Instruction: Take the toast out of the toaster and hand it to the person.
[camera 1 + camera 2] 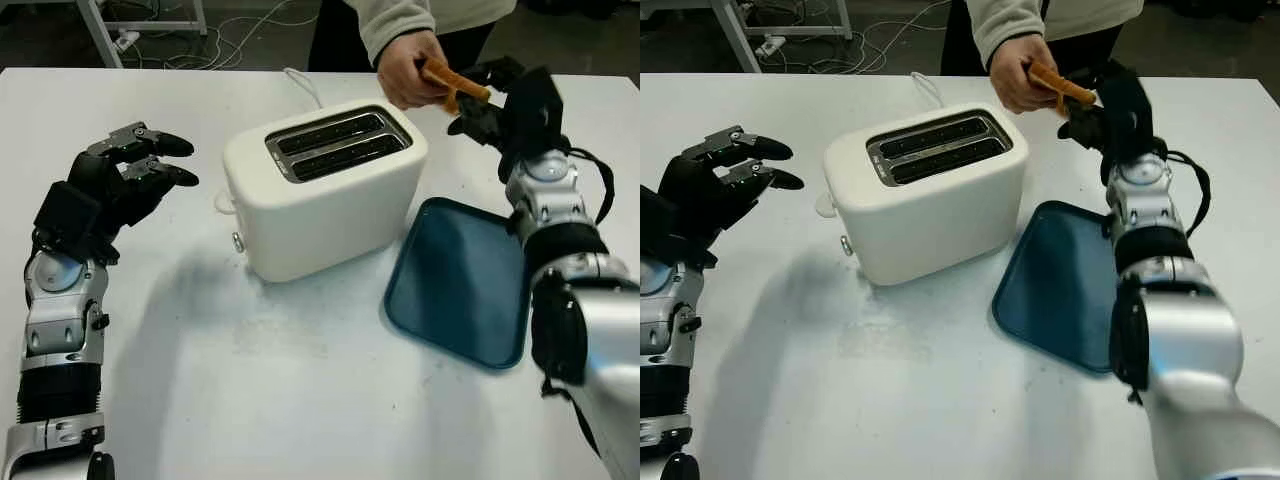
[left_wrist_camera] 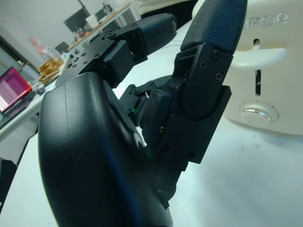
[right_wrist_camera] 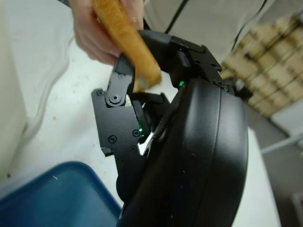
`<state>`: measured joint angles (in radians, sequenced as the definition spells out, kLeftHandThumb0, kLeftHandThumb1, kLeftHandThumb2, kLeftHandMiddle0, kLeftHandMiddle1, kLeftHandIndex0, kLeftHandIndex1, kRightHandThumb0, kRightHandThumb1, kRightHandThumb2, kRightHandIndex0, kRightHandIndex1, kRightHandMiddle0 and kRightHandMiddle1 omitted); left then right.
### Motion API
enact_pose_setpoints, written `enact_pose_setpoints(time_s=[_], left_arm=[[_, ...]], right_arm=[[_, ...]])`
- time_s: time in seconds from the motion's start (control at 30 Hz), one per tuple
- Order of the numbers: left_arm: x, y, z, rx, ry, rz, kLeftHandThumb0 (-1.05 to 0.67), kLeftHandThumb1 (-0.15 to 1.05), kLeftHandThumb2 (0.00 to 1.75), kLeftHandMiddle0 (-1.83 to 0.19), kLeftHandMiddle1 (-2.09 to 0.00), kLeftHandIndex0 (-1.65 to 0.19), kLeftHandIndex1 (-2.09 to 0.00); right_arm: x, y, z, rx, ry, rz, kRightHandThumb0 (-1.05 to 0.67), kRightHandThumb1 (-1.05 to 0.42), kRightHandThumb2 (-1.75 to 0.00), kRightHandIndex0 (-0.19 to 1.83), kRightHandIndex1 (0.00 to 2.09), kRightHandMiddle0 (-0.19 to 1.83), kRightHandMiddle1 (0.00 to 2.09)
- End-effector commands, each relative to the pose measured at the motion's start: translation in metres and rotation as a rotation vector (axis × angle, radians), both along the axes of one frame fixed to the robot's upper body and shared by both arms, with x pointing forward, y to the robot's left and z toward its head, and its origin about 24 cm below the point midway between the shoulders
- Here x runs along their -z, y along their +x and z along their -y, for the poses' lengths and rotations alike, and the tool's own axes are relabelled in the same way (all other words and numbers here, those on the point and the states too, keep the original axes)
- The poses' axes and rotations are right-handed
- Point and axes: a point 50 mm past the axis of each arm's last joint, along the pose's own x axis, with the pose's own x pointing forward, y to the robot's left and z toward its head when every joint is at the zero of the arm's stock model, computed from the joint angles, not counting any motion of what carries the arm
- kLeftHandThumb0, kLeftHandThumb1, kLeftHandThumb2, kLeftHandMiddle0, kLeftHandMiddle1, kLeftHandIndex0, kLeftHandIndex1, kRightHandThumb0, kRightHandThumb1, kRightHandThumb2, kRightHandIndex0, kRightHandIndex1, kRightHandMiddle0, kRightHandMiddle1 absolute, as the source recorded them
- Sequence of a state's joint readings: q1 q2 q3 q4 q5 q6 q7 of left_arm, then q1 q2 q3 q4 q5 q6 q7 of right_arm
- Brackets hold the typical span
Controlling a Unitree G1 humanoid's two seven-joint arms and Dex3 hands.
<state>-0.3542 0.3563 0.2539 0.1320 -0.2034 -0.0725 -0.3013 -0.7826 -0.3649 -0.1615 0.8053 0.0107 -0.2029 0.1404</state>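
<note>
A slice of golden toast (image 1: 455, 82) hangs above the table behind the toaster's right end. My right hand (image 1: 495, 105) is shut on its near end, and in the right wrist view the toast (image 3: 125, 40) sits between the black fingers (image 3: 118, 94). A person's hand (image 1: 405, 70) reaches in from the far side and grips the other end of the slice. The cream toaster (image 1: 325, 195) stands mid-table, both slots (image 1: 338, 145) dark with no bread showing. My left hand (image 1: 130, 170) is open, left of the toaster and apart from it.
A blue tray (image 1: 465, 280) lies on the white table right of the toaster, under my right forearm. The toaster's white cord (image 1: 300, 85) runs off the far edge. Its lever and knob (image 2: 258, 111) face my left hand.
</note>
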Motion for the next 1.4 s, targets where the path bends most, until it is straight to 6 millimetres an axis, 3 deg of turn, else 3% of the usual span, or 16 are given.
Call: enact_pose_setpoints(time_s=[0.0,0.17,0.37,0.57,0.8,0.97,1.2,1.37], left_arm=[[0.003,-0.001,-0.002,-0.020,-0.020,-0.006,-1.05,0.87,0.00,-0.78,-0.92,-0.77,-0.82],[0.011,-0.001,0.001,-0.015,-0.020,-0.024,-1.05,0.86,0.00,-0.80,-0.91,-0.79,-0.80],[0.016,-0.003,0.005,-0.010,-0.018,-0.029,-1.05,0.87,0.00,-0.82,-0.89,-0.81,-0.79],[0.032,-0.009,0.011,-0.023,-0.068,-0.059,-1.05,0.84,0.00,-0.90,-0.82,-0.88,-0.74],[0.076,-0.023,0.037,-0.024,-0.218,-0.092,-1.05,0.84,0.00,-0.91,-0.74,-0.88,-0.70],[0.096,-0.030,0.054,-0.096,-0.275,-0.079,-1.05,0.85,0.00,-0.49,-1.33,-0.48,-1.25],[0.097,-0.031,0.051,-0.135,-0.266,-0.033,-1.05,0.90,0.00,-0.17,-1.63,-0.21,-1.53],[0.092,-0.032,0.050,-0.152,-0.254,-0.029,-1.05,0.90,0.00,-0.07,-1.74,-0.12,-1.65]], right_arm=[[0.011,-0.024,-0.001,-0.029,0.076,0.042,-0.64,-0.92,-0.48,0.34,0.18,0.38,0.02],[0.029,-0.072,-0.005,-0.063,0.065,0.094,-0.63,-0.92,-0.56,0.33,0.15,0.38,0.01],[0.034,-0.108,-0.019,-0.103,0.019,0.119,-0.75,-0.92,-0.65,0.31,0.13,0.37,0.00],[0.041,-0.132,-0.033,-0.246,0.279,0.092,-0.76,-0.92,-0.66,0.22,0.09,0.27,0.00],[0.060,-0.160,-0.055,-0.262,0.391,0.000,-0.73,-0.92,-0.67,0.16,0.07,0.20,0.00],[0.075,-0.162,-0.065,-0.274,0.420,-0.057,-0.70,-0.92,-0.69,0.14,0.06,0.19,0.00],[0.082,-0.154,-0.067,-0.227,0.385,-0.046,-0.75,-0.92,-0.69,0.12,0.06,0.17,0.00],[0.080,-0.152,-0.064,-0.214,0.379,-0.074,-0.77,-0.92,-0.69,0.09,0.05,0.15,0.00]])
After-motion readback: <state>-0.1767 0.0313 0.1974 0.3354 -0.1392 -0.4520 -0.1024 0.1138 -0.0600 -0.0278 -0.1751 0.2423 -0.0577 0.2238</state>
